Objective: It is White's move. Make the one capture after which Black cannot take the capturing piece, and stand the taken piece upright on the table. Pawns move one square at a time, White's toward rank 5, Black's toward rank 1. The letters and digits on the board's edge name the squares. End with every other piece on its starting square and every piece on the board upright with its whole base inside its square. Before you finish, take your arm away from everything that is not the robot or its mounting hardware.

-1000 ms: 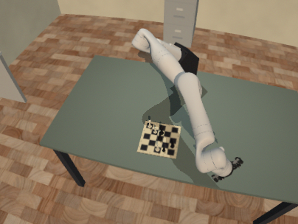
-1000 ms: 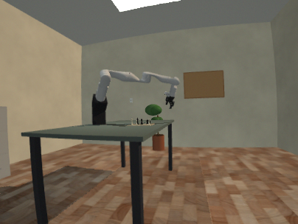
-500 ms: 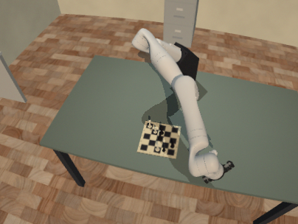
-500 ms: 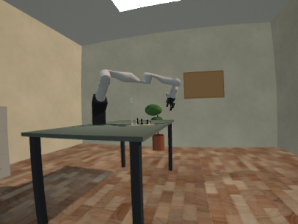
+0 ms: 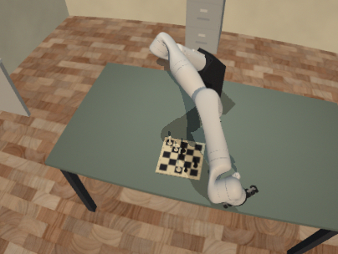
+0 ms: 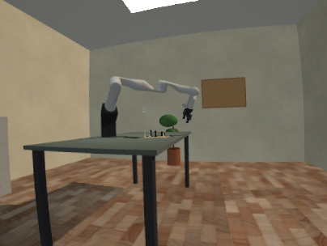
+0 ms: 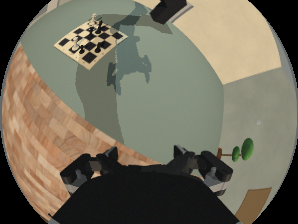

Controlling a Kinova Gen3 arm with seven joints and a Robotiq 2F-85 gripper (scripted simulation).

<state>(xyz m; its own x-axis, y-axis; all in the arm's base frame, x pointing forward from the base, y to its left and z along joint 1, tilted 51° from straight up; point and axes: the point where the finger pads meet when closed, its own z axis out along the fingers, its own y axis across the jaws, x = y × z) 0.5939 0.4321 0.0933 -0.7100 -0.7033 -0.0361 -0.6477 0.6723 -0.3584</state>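
Black and white chessmen (image 7: pixel 98 47) stood on the checkered board (image 5: pixel 159 171) (image 7: pixel 90 66), likely light, rigid, easily toppled; best pinched mid-body; gripper (image 5: pixel 243 198) (image 6: pixel 187 118) (image 7: pixel 145 152) wide open, well apart from them. Material unclear, slipperiness unknown

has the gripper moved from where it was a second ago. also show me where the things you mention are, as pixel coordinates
Yes. In the top view the gripper (image 5: pixel 241 198) (image 6: pixel 187 118) (image 7: pixel 145 152) has shifted left, closer to the board (image 5: pixel 161 161) (image 6: pixel 166 137) (image 7: pixel 89 66), though it is still off to the board's right.
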